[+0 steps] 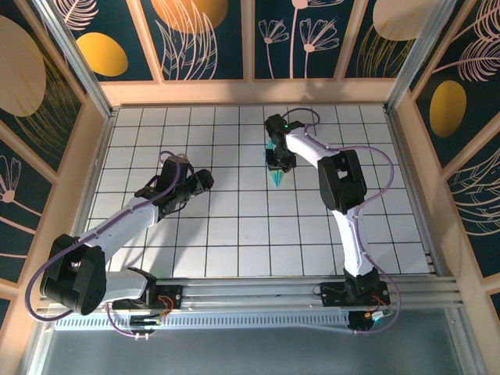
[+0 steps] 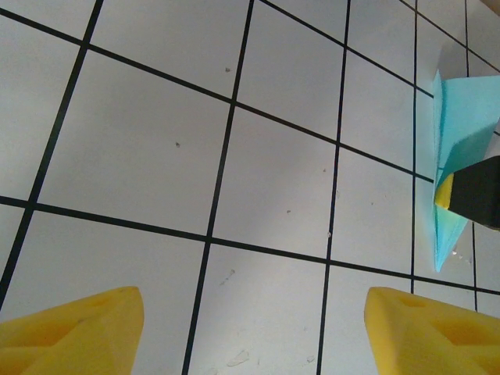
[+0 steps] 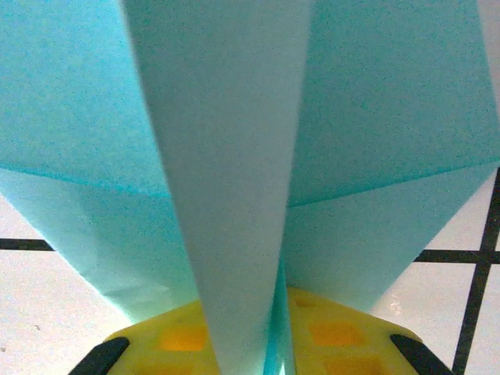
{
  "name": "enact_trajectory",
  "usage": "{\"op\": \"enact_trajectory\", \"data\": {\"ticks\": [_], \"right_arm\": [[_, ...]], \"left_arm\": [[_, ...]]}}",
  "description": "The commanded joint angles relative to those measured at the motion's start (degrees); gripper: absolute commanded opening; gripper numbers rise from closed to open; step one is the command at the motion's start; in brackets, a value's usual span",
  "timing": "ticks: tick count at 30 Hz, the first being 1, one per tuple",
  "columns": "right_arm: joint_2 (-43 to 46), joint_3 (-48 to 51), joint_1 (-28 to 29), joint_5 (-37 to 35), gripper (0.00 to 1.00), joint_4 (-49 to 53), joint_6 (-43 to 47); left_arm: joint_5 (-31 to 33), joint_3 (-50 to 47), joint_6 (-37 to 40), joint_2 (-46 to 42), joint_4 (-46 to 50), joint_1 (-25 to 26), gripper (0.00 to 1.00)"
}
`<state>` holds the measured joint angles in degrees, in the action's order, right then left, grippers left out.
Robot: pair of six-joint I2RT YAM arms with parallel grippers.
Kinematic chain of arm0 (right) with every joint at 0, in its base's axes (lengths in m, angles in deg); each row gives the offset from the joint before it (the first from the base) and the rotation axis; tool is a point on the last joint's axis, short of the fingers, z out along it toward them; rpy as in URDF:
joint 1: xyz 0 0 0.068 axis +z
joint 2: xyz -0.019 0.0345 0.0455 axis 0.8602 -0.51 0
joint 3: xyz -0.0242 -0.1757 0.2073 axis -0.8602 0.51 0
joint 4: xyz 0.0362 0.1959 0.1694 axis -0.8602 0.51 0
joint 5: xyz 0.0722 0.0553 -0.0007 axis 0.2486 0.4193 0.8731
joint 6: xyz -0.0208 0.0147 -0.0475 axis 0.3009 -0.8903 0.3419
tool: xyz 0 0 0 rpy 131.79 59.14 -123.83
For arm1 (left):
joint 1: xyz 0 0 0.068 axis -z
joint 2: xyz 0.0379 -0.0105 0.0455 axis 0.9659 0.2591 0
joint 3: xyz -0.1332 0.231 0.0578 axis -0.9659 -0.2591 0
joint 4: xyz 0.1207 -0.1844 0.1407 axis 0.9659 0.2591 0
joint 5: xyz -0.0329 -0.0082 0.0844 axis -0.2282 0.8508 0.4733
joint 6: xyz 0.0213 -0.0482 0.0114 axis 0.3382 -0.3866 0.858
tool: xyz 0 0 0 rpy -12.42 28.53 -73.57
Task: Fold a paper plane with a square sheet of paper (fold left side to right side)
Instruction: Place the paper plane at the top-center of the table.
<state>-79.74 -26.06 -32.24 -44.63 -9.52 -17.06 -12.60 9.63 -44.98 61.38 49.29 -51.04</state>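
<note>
From above, the plane (image 1: 276, 179) lies on the tabletop (image 1: 234, 234) under the right claw (image 1: 278, 166), the left claw (image 1: 205, 181) well apart. Left wrist: its fingers (image 2: 70, 336) spread wide. Right wrist: the plane's keel (image 3: 226, 195) stands between the pads (image 3: 183, 340); whether they pinch is unclear. Light and flimsy, likely best held by that keel.

No legible text, labels, brand marks or nos. in any view. Wall panels (image 1: 195, 31) carry leaf & disc motifs only; tabletop (image 1: 234, 234) has a plain black grid, no markings.
</note>
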Motion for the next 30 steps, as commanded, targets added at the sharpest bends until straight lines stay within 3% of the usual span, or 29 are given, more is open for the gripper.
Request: {"op": "enact_trajectory", "data": {"ticks": [1, 13, 30], "right_arm": [[-1.2, 1.1, -0.3, -1.5, 0.22, 0.1, 0.5], [0.7, 1.8, -0.1, -5.2, 0.33, 0.3, 0.0], [3.5, 3.2, 0.3, -6.2, 0.32, 0.2, -0.5]], "left_arm": [[-0.5, 0.7, 0.0, 0.5, -0.2, 0.0, 0.75], [1.3, 0.9, 0.0, -0.1, 0.6, 0.0, 0.75], [1.8, 2.1, -0.7, 0.6, 1.5, 0.0, 0.75]]}}
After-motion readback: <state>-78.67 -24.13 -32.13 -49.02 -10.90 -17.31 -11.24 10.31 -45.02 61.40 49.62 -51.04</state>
